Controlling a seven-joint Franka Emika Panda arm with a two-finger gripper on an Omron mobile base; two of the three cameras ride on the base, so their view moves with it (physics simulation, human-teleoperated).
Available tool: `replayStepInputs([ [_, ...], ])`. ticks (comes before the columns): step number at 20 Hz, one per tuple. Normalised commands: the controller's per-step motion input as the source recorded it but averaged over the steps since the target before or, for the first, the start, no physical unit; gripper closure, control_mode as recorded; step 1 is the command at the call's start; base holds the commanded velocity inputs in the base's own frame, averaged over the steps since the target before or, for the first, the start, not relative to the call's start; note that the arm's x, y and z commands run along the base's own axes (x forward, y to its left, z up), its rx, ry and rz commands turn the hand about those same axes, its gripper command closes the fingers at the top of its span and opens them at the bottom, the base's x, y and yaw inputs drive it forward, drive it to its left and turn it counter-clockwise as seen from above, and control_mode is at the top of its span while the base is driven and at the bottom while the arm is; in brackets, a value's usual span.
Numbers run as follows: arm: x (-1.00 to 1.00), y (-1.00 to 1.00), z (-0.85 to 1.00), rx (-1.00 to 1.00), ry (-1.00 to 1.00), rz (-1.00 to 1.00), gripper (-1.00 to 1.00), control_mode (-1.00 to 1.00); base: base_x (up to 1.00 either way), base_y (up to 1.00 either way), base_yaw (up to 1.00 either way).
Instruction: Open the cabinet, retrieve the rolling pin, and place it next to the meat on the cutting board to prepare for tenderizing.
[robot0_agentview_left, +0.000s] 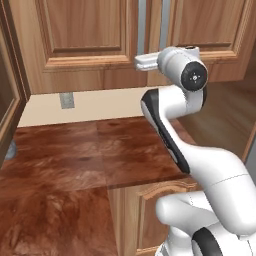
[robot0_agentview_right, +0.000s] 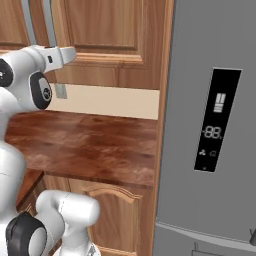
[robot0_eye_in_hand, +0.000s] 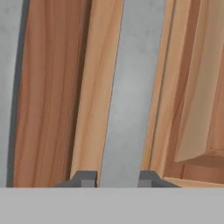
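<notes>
The hand (robot0_eye_in_hand: 118, 178) is clenched on a grey bar handle (robot0_eye_in_hand: 131, 96) of the cabinet (robot0_eye_in_hand: 52, 87). In the hand view its two dark fingertips (robot0_eye_in_hand: 86, 178) stand on either side of the bar, one against each edge, with the handle running up between them and tilting slightly across the picture. Light wood of the door frame lies on both sides of the bar, a second grey handle (robot0_eye_in_hand: 9, 87) runs along the far left edge, and a raised panel (robot0_eye_in_hand: 197, 96) of the door shows at the right.

From the left base view the white arm (robot0_agentview_left: 190, 145) rises from the lower right, bends at a dark joint and reaches up to the cabinet (robot0_agentview_left: 85, 35), where the wrist meets the pair of grey handles (robot0_agentview_left: 142, 20) at the seam between the two doors. Both doors appear closed, flush with one another. The right base view shows the same wrist pointing at the cabinet (robot0_agentview_right: 105, 30), with the handles (robot0_agentview_right: 48, 22) just above it.

Below the cabinet runs a cream back wall (robot0_agentview_left: 100, 102) with a grey outlet plate (robot0_agentview_left: 66, 100). Under that lies the dark reddish-brown counter (robot0_agentview_left: 85, 155), with a base cabinet (robot0_agentview_right: 112, 210) beneath its front edge. To the right of the counter stands a grey refrigerator (robot0_agentview_right: 200, 60) with a black display panel (robot0_agentview_right: 216, 120).
</notes>
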Motion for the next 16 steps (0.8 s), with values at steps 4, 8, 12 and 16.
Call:
replayStepInputs([
  [4, -0.53, -0.07, -0.11, 0.00, 0.00, 0.01, 1.00, -1.00, 0.00, 0.00, 0.00],
  [8, -0.94, -0.23, 0.00, 0.00, -0.01, 0.00, 1.00, -1.00, 0.00, 0.00, 0.00],
  [12, -0.98, -0.52, 0.00, 0.00, 0.00, 0.04, 1.00, -1.00, 0.00, 0.00, 0.00],
  [16, -0.88, -0.61, -0.08, 0.00, 0.00, 0.11, 1.00, -1.00, 0.00, 0.00, 0.00],
])
